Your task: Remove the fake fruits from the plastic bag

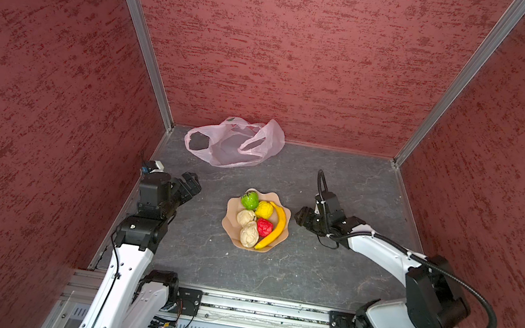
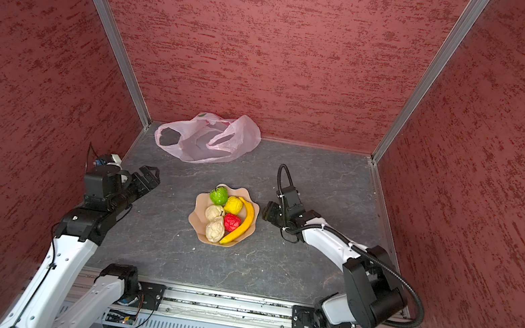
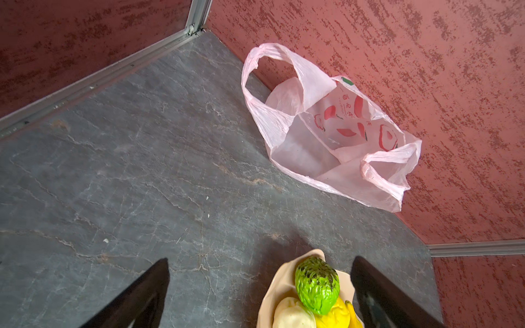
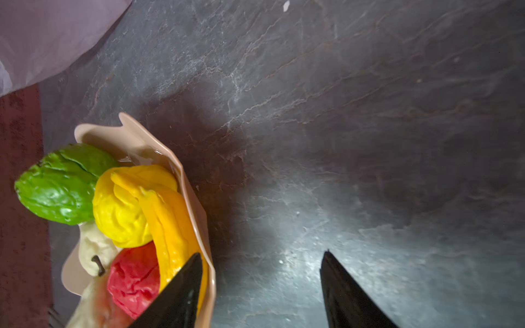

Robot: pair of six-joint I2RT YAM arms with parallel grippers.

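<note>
Bowl point(image 1: 231, 211), peach-coloured and scalloped, sits at the centre of a dark grey, stone-patterned table point(image 1: 308, 270) inside a booth with red textured walls point(image 1: 22, 65). All six fake fruits point(image 1: 249, 234) lie in it: a green fruit point(image 1: 250, 200) at the far edge, a yellow round fruit point(image 1: 264, 209) beside it, a long banana point(image 1: 278, 225) curving along the right side, a red fruit point(image 1: 264, 227) against the banana, and two beige lumpy fruits point(image 1: 245, 217) on the left. The plastic bag point(image 1: 234, 143), thin, pale pink and crinkled with red print, lies slumped against the back wall point(image 1: 305, 55), well apart from the bowl, its mouth open and two loop handles showing. In my left wrist view its inside looks hollow, though folds hide part of it. My left gripper point(image 1: 192, 184) hovers to the left of the bowl, pointing toward the bag, its jaws spread wide with nothing between them. My right gripper point(image 4: 262, 252) hangs low just beside the bowl's right edge, jaws parted and holding nothing, bare table showing between them. One of its fingers point(image 4: 181, 292) overlaps the rim near the banana in my right wrist view; whether it touches, I cannot tell.
</note>
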